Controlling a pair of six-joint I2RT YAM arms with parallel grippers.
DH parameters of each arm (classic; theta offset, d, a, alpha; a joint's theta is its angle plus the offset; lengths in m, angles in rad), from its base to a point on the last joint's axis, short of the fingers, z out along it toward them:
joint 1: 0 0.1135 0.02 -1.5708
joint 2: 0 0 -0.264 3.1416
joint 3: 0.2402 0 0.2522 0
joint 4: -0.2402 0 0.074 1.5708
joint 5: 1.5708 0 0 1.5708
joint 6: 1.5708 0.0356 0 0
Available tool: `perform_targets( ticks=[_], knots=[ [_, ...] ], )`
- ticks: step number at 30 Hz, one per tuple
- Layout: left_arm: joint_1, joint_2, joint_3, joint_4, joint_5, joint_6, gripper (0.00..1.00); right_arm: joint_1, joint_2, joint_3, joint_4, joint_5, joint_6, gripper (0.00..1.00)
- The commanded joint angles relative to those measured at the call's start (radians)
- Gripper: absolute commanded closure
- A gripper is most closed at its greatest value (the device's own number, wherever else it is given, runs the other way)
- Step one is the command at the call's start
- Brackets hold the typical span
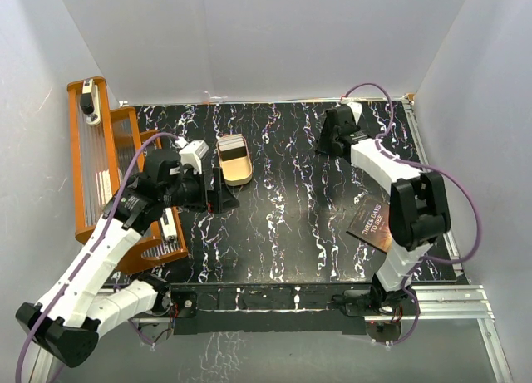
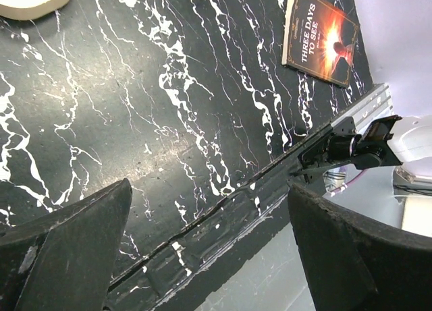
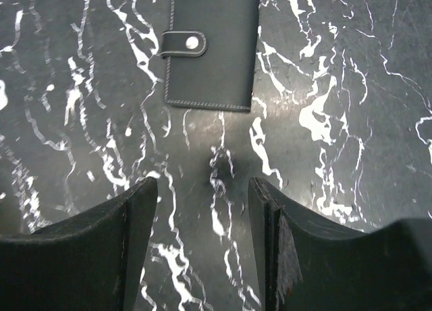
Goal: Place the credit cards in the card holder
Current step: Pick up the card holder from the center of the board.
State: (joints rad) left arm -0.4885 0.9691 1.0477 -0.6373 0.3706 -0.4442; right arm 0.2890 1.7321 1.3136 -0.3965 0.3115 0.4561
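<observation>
The card holder [image 3: 212, 48] is a closed black wallet with a snap tab, lying flat on the marbled table just ahead of my right gripper [image 3: 202, 243]. That gripper is open and empty, fingers pointing down over bare table. In the top view my right gripper [image 1: 326, 142] is at the back right; I cannot pick out the holder there. Pale cards [image 1: 230, 143] stand in the far end of a tan oval tray [image 1: 238, 174]. My left gripper [image 1: 226, 200] is open and empty, just in front of the tray; it also shows in the left wrist view [image 2: 209, 257].
A dark book with pale lettering [image 1: 373, 221] lies at the right under the right arm, and also shows in the left wrist view [image 2: 322, 36]. An orange wire rack [image 1: 98, 171] stands along the left edge. The tray's rim [image 2: 34, 11] shows in the left wrist view.
</observation>
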Motion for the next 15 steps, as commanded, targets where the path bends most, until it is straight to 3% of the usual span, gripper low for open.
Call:
perform_targets(
  ticks=[1, 9, 15],
  knots=[
    [-0.004, -0.041, 0.020, -0.021, -0.053, 0.011, 0.01, -0.063, 0.095, 0.091, 0.069, -0.061, -0.013, 0.47],
    [-0.004, -0.031, 0.048, -0.092, -0.103, 0.026, 0.01, -0.136, 0.277, 0.211, 0.074, -0.181, 0.030, 0.50],
    [-0.004, -0.026, 0.062, -0.119, -0.014, 0.039, 0.01, -0.179, 0.354, 0.280, 0.062, -0.199, 0.026, 0.50]
  ],
)
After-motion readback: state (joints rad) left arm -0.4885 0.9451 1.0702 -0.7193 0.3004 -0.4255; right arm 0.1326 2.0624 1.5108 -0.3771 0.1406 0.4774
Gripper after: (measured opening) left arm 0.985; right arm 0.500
